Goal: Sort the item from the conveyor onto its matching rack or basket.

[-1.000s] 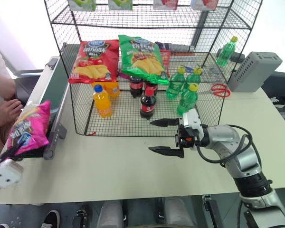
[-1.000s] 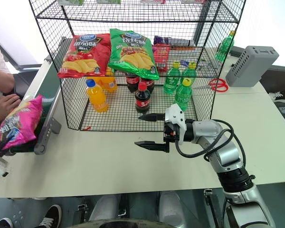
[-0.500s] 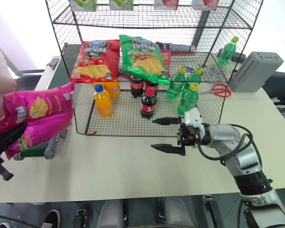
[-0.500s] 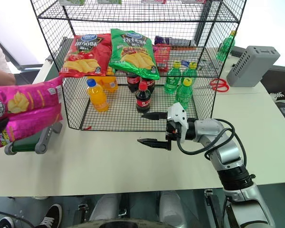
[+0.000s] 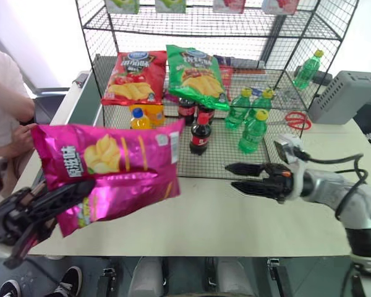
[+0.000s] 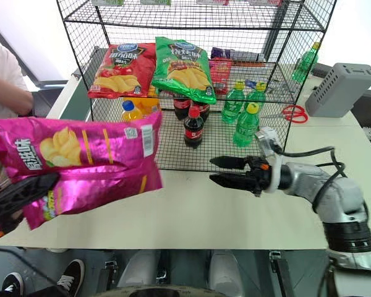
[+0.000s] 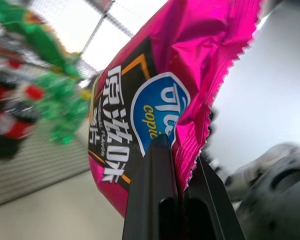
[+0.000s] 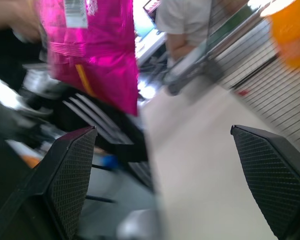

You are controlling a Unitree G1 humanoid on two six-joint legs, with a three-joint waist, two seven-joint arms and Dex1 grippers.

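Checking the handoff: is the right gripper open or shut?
Open: the right gripper has its two black fingers spread apart, holding nothing.

Pink crisp bag (image 5: 111,167) is hanging in the air, lying lengthwise, printed face up, pinched at one end by left gripper (image 5: 46,204). Conveyor (image 5: 83,105) is lying behind it, beside black wire rack (image 5: 210,37).

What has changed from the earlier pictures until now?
The left claw, shut on the pink crisp bag, lifted it off the conveyor and swung it right, over the table. The right claw stayed open, now drawn right. The rack is unchanged.
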